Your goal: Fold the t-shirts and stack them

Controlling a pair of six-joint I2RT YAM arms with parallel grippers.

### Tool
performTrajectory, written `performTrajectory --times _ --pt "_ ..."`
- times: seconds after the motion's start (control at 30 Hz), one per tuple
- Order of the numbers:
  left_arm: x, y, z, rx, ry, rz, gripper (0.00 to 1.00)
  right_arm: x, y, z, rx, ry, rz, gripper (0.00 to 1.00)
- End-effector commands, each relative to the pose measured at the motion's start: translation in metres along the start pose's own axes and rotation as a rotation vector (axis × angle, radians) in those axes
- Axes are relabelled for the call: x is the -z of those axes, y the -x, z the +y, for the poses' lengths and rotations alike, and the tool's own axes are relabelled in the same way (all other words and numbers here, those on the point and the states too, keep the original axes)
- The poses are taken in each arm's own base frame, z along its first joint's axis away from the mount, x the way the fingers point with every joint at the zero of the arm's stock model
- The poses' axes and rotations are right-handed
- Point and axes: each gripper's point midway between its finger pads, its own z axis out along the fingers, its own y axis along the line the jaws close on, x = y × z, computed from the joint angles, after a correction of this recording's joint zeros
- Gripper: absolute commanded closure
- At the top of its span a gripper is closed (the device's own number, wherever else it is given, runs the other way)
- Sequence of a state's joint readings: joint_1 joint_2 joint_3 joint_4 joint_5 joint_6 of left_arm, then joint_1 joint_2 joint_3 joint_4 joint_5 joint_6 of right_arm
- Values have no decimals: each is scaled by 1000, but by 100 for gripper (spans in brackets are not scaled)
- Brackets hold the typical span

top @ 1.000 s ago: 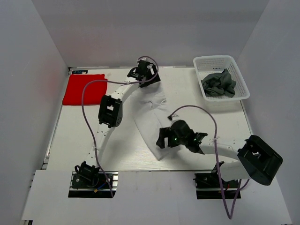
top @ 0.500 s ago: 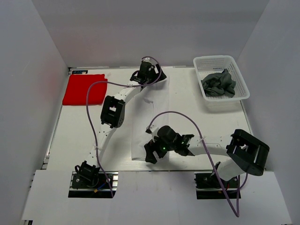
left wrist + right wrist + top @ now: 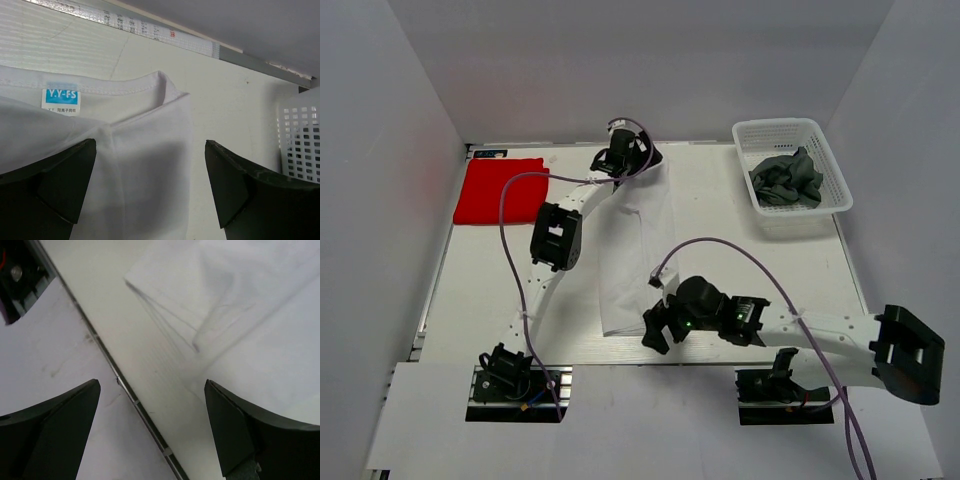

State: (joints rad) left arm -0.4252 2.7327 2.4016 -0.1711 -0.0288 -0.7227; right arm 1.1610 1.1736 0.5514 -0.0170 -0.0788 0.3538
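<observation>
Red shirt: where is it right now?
Top view: the red shirt lies at the far-left corner of the table, apart from the white shirt mid-table.

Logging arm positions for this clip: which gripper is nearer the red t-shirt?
Left. The left gripper is at the collar of the white t-shirt, at the far end alongside the red t-shirt; the right gripper is at its near hem, farther off.

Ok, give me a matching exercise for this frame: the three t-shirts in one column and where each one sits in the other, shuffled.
Things:
1. white t-shirt
2. red t-shirt
3. dark grey t-shirt

Places:
A. crumpled in the basket at the far right
B. laid out lengthwise down the middle of the table
C. folded flat in the far left corner

Pairs: 1-B, 2-C, 3-A
</observation>
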Motion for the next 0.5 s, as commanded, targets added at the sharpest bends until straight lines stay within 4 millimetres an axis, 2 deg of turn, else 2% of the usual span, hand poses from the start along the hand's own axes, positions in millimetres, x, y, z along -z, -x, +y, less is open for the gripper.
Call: performTrajectory --times 0.0,0.03,0.07,0.1,0.13,0.17,0.2,0.23,0.27,0.3,0.33,0.37,0.4,0.43,0.47 --pt "35 43 -41 -50 -120 -11 0 15 22 -20 -40 -128 -137 10" --pt "53 63 -71 -71 -205 -25 0 20 27 -38 -90 -232 -189 10" --pt "65 77 -88 -88 -248 -41 0 25 32 -42 -109 -256 -225 10" --pt "77 79 -95 -111 -265 -18 0 31 45 -43 -124 -264 -289 10" --pt "95 84 -113 -132 -323 6 0 37 48 -60 -177 -345 -341 10" --pt "134 112 -140 -160 -378 -29 0 40 52 -63 -189 -363 -367 10" --pt "154 122 -150 -206 -404 -46 0 46 58 -70 -234 -404 -408 10" --pt "165 114 -144 -218 -393 -18 0 48 59 -77 -266 -435 -430 10" --pt "183 121 -149 -230 -399 -30 0 50 60 -78 -279 -440 -439 10" --pt "219 128 -154 -261 -404 -44 0 51 62 -81 -289 -444 -445 10" --pt "235 128 -153 -280 -400 -42 0 50 61 -82 -299 -446 -439 10" --pt "249 123 -150 -295 -379 -33 0 48 58 -79 -302 -422 -418 10" --pt "248 91 -120 -293 -279 39 0 47 55 -85 -321 -436 -407 10" --pt "283 100 -123 -295 -287 5 0 45 52 -87 -331 -443 -393 10" --pt "295 82 -117 -298 -292 36 0 42 42 -87 -346 -439 -346 10"
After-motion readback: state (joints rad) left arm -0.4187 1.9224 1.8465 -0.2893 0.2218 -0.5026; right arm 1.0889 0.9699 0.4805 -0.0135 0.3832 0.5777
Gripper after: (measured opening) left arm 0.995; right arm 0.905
